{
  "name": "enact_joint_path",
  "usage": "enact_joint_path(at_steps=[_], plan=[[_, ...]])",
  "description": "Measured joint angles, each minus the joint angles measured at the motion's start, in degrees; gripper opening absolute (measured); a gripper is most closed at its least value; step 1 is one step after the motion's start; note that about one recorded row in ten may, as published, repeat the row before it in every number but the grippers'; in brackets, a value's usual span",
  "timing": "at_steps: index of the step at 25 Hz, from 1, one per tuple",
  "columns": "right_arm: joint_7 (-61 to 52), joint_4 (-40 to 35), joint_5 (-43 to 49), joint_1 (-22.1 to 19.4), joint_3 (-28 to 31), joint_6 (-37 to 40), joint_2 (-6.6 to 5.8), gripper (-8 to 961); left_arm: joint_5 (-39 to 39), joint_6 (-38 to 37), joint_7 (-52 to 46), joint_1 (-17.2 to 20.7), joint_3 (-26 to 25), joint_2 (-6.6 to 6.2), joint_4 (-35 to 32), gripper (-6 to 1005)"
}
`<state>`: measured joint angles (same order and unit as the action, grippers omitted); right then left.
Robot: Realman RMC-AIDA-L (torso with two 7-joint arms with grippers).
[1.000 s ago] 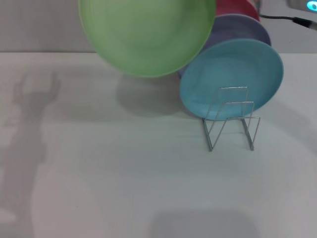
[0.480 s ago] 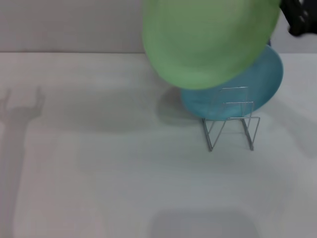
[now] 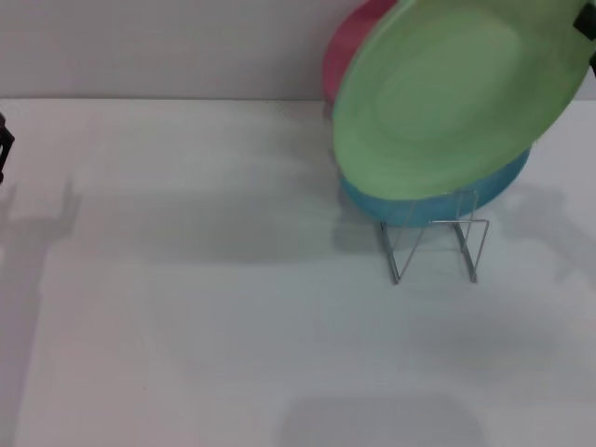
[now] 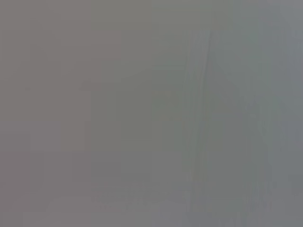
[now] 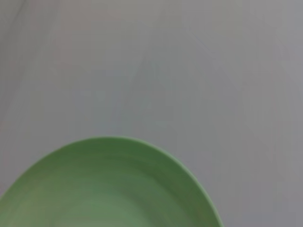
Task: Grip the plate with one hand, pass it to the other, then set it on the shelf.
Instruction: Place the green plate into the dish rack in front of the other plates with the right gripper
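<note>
My left gripper (image 3: pixel 3 147) is moving in the air at the far left edge of the counter (image 3: pixel 205 317); I cannot tell how its jaws stand. I am carrying the light green plate (image 3: pixel 453 101) tilted in the air above the wire dish rack (image 3: pixel 434 240), overlapping the turquoise plate (image 3: pixel 507 173) and a pink plate (image 3: pixel 346 47). My right gripper (image 3: pixel 585 26) is grasping its rim at upper right. To seat it well, I judge I should stand it more upright and lower it between free loops.
</note>
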<state>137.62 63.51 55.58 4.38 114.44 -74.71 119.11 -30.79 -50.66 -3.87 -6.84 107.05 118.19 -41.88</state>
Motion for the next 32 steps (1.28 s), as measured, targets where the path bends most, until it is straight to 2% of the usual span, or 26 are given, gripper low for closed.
enact_joint_path(at_steps=[11,18,20,21,22,32], plan=[[12.04,-3.05,0.96,0.68,1.60,-0.10,-0.20,17,0.58,-0.19,-2.00,-0.84,1.67,0.01,3.38,792],[13.30,-5.60,3.44,2.19,3.71,0.25,-0.17,16,0.56,-0.40,-2.02,-0.89,2.00,0.03,3.83,792],[14.04,-6.70,4.70,2.90,4.51,0.16,-0.19,16,0.56,-1.34,-1.93,-0.90,2.90,0.04,3.91,793],[14.34,-7.05,5.32,3.14,4.85,0.15,-0.19,16,0.56,-6.16,-1.25,-1.05,5.53,0.07,5.83,793],[14.44,-7.31,5.82,3.31,5.03,0.16,-0.19,16,0.56,-6.95,-1.30,-1.17,5.83,0.17,6.27,793],[15.45,-8.68,8.24,3.78,5.80,0.40,-0.23,16,0.55,-9.49,-1.25,-1.40,8.24,0.18,6.90,793]])
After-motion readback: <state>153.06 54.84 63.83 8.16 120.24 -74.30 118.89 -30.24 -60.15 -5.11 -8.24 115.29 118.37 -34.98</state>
